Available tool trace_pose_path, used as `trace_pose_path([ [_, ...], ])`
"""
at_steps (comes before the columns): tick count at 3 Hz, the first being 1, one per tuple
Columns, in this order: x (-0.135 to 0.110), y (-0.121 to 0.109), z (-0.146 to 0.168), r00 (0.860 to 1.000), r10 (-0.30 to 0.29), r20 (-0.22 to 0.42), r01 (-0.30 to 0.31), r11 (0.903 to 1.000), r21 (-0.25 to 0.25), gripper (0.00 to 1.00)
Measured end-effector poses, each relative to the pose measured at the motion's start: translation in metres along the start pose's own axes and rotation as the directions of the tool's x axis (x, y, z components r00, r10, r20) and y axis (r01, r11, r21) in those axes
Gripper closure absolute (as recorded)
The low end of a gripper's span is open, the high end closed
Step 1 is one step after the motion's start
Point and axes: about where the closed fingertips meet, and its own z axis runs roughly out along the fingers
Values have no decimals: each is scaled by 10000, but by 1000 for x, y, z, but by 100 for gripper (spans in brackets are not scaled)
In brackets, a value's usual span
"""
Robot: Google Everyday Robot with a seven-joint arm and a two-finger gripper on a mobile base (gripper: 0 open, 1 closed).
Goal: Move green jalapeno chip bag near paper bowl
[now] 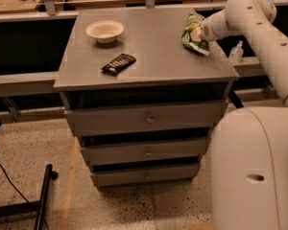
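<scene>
The gripper is at the right rear of the table, against the green jalapeno chip bag; its grip state cannot be determined. The paper bowl sits at left rear, well apart from the bag. A dark wrapped bar lies near the bowl.

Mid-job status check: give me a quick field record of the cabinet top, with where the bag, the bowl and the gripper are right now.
gripper: right rear of the cabinet top, at the green jalapeno chip bag
green jalapeno chip bag: crumpled, near the right edge
paper bowl: rear left, upright
bag to bowl: on opposite sides of the top, well apart
dark wrapped bar: lying flat in front of the bowl, not touching it
task state: bag not yet near bowl
</scene>
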Motion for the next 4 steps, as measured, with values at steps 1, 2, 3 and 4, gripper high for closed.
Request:
trace_pose_path([
  [1,-19,10,-27,9894,-776,1229,844,9951,-514,100],
  [2,-33,17,-47,9700,-1420,1974,1568,9857,-616,100],
  [3,-53,31,-48,9542,-2119,2112,2262,9730,-455,100],
  [4,-82,54,-35,9420,-2478,2265,2646,9632,-469,100],
])
